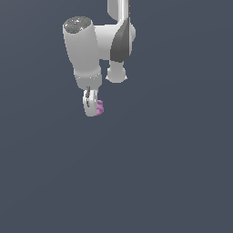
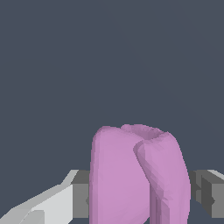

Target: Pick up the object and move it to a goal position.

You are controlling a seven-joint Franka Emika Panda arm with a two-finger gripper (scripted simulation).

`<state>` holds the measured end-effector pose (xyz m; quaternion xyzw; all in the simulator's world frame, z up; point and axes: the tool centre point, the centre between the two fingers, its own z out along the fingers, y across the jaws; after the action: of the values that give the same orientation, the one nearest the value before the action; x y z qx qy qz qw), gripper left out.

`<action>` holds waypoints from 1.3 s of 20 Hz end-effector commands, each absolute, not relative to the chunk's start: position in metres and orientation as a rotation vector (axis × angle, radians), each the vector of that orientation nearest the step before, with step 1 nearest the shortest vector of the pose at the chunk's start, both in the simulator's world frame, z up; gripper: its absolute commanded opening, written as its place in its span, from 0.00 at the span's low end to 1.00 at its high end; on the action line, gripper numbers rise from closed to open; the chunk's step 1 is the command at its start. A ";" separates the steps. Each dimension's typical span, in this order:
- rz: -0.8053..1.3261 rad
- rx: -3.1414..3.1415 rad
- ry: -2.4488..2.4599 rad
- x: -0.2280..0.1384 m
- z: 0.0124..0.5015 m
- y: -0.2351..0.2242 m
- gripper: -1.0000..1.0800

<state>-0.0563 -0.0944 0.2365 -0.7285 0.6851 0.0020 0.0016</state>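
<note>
Panda arm has pink-purple spool (image 1: pixel 99 108) between open fingers at tip of tool (image 1: pixel 92 108), toward exterior view's upper left. Wrist view: spool (image 2: pixel 135 175) sits in gap, grey pads (image 2: pixel 81 199) not yet pressed against both flanks. You appear to be in pick step; fingers not yet closed. No goal marker visible, so you cannot judge remaining travel. Next move calls for closing fingers on spool, then lift and steady carry, release only at goal.

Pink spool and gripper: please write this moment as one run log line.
phase: grasp | gripper: open around pink spool | fingers: both sides of spool | goal: not visible
</note>
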 end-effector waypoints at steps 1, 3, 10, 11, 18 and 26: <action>0.006 -2.286 2.151 -0.069 0.259 -0.103 0.00; 0.006 -2.286 2.151 -0.079 0.278 -0.110 0.00; 0.003 -2.286 2.153 -0.114 0.342 -0.133 0.00; 0.002 -2.287 2.154 -0.118 0.351 -0.136 0.00; 0.001 -2.288 2.153 -0.142 0.398 -0.152 0.00; 0.000 -2.288 2.152 -0.153 0.424 -0.161 0.00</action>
<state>-0.1516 -0.1603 0.4213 -0.7282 0.6854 -0.0003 0.0003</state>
